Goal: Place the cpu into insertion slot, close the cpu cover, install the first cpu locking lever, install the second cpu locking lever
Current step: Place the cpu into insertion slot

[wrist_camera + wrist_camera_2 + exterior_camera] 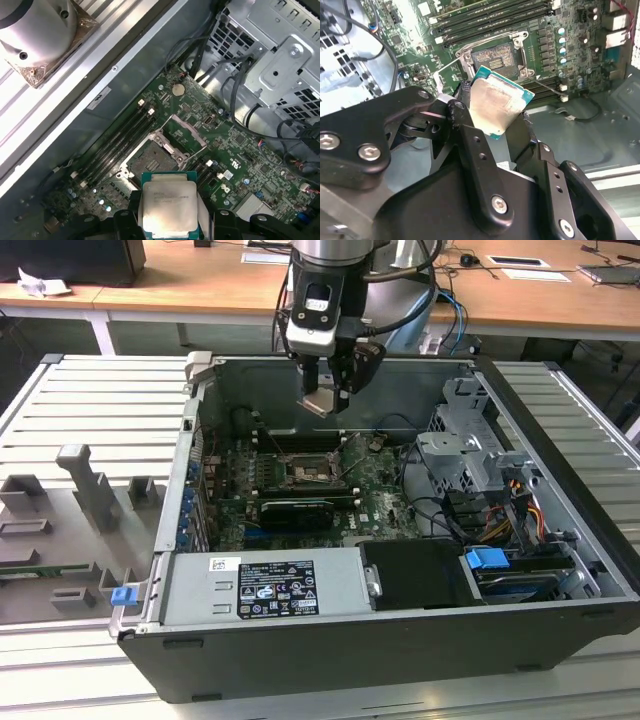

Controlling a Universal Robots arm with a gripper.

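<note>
My gripper [325, 398] hangs above the motherboard inside the open computer case, shut on the cpu [321, 402]. In both wrist views the cpu [496, 100] [168, 204] sits between the black fingers [464, 107] with its pale metal top showing and its green edge visible. The insertion slot [314, 473] [495, 57] [151, 157] lies below the chip, dark and bare, with a silvery rim. The cpu cover [183, 131] stands tilted up beside the slot. Thin wire levers [199, 145] stick out next to it.
Long black memory slots [117, 142] run beside the socket. A metal drive cage [470, 445] with cables fills the case at the exterior view's right. A power supply [265, 585] lies along the near wall. A grey fixture tray [70, 530] lies outside the case.
</note>
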